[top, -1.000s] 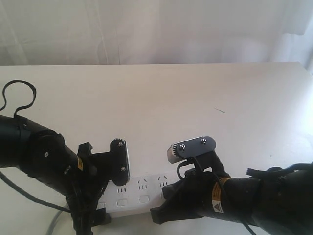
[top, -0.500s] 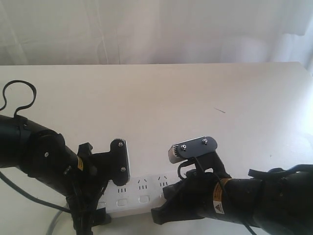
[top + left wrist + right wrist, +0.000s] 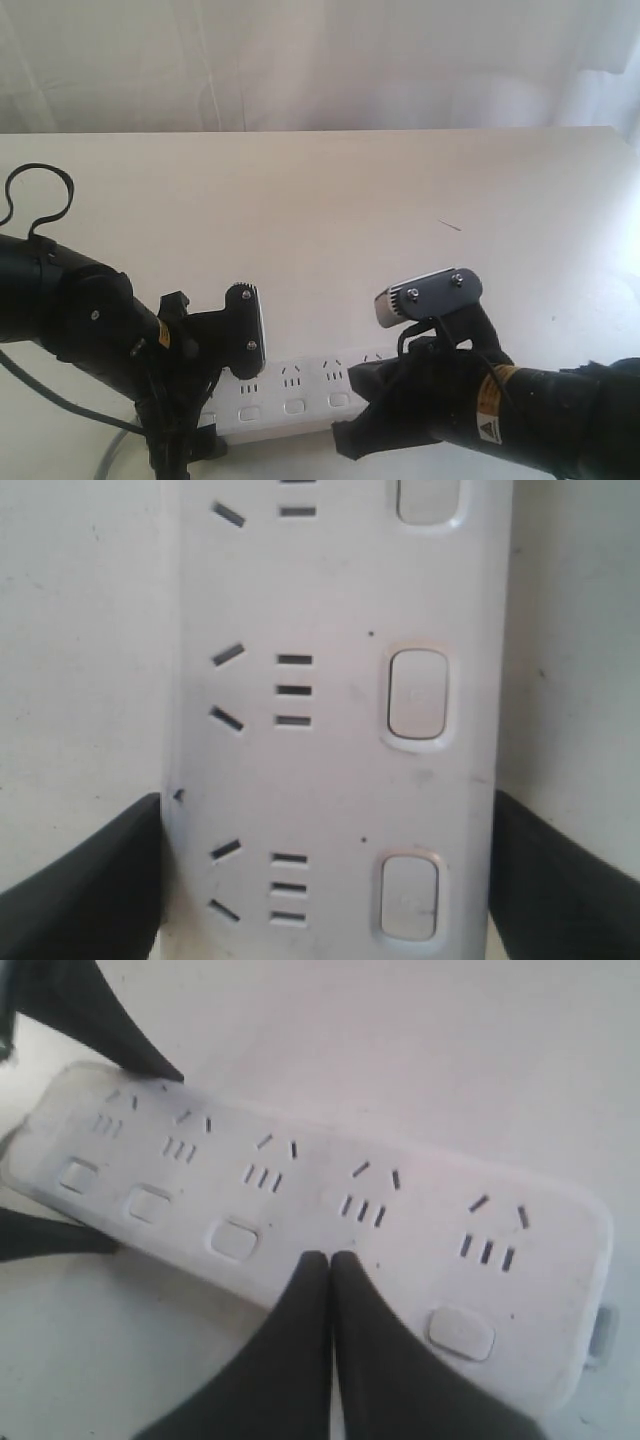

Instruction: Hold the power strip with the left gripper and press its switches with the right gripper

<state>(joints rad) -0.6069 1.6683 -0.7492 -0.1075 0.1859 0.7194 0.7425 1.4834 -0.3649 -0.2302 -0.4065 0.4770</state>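
Observation:
The white power strip (image 3: 290,385) lies at the table's near edge, outlets toward the far side and switches (image 3: 294,406) toward the near side. My left gripper (image 3: 325,880) is shut across its width, a black finger against each long edge, near the cord end. My right gripper (image 3: 328,1257) is shut, its two black fingertips pressed together just above the strip's switch row. They sit between the third switch (image 3: 233,1239) and the last switch (image 3: 461,1332), covering the spot of the fourth. In the exterior view its silver-grey finger pad (image 3: 428,295) rises above the strip's right part, which the arm hides.
The white table (image 3: 350,200) stretches away to a pale curtain. A black cable loop (image 3: 40,190) stands over the left arm. The grey cord (image 3: 110,455) leaves the strip at the lower left. A small dark mark (image 3: 450,225) lies on the table at the right.
My right gripper has shifted to the right along the strip, uncovering the third outlet and switch. The left gripper and the strip have not moved.

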